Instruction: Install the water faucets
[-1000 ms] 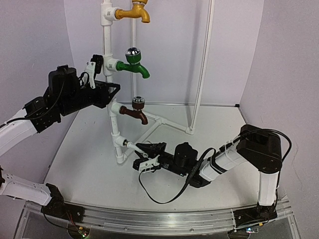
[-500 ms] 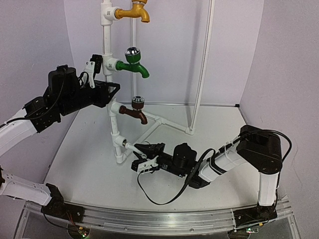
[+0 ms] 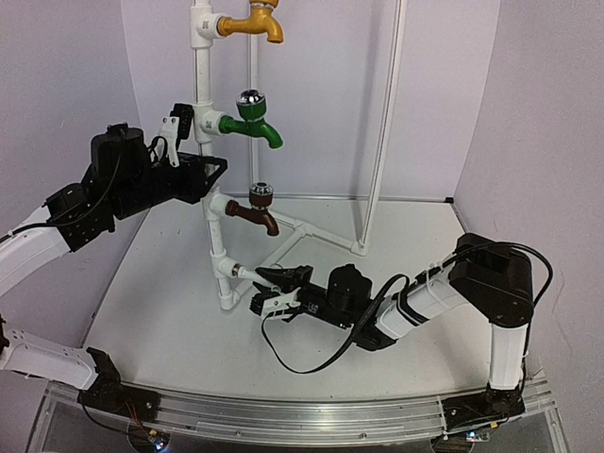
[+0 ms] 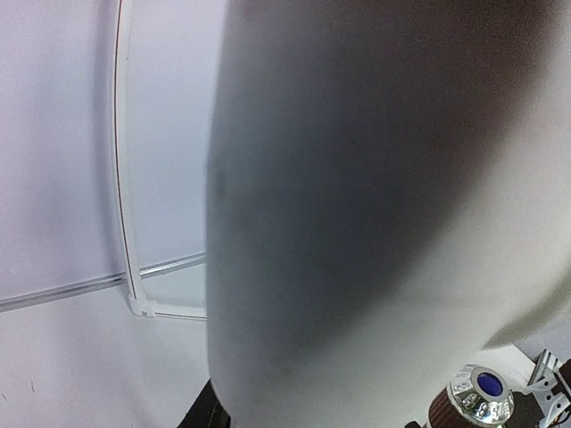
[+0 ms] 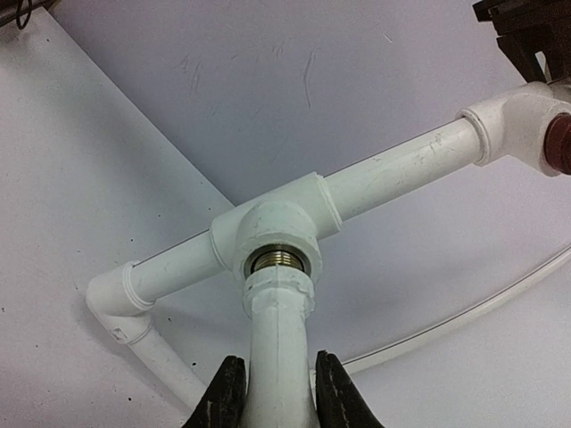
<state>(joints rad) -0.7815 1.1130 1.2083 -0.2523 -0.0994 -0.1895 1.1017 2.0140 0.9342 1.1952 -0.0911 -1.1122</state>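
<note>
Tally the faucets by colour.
yellow faucet: 1
green faucet: 1
brown faucet: 1
Total: 3

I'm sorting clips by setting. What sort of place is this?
Probably a robotics test booth, not real plumbing: plain pale walls around a tabletop, a freestanding white pipe stand carrying the green faucet and others, arm bases on a metal rail.
</note>
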